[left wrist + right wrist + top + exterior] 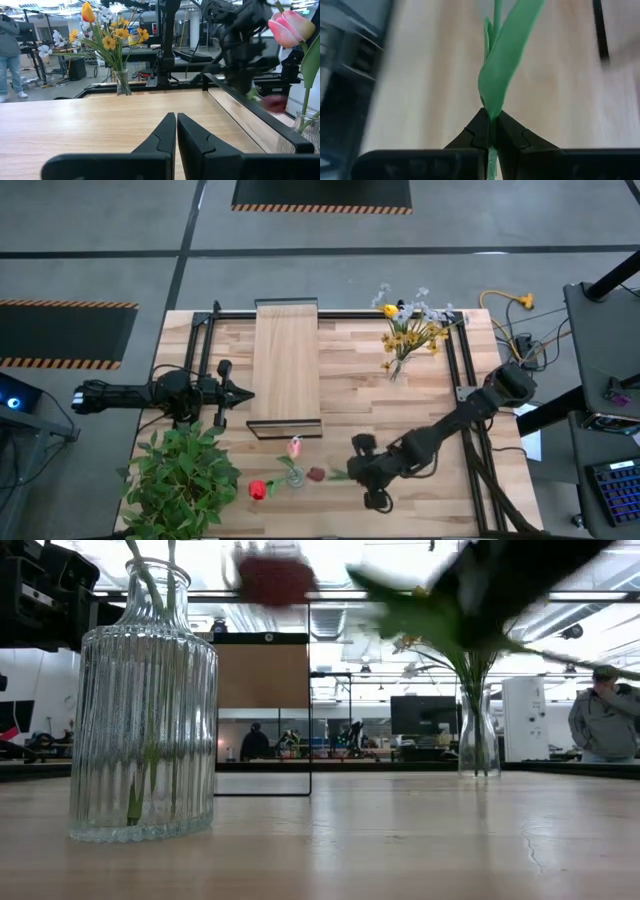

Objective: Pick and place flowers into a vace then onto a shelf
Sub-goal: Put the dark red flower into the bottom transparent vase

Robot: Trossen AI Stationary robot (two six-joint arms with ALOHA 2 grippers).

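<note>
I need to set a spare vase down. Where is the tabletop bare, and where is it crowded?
Bare: the wood between the shelf and the yellow bouquet. Crowded: the front edge, with the leafy plant, the ribbed vase and the right gripper gripping a tulip.

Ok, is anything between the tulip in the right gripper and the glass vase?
Nothing visible. The right gripper holds the dark red tulip by its stem, with the bloom right beside the vase, where a pink tulip already stands.
</note>
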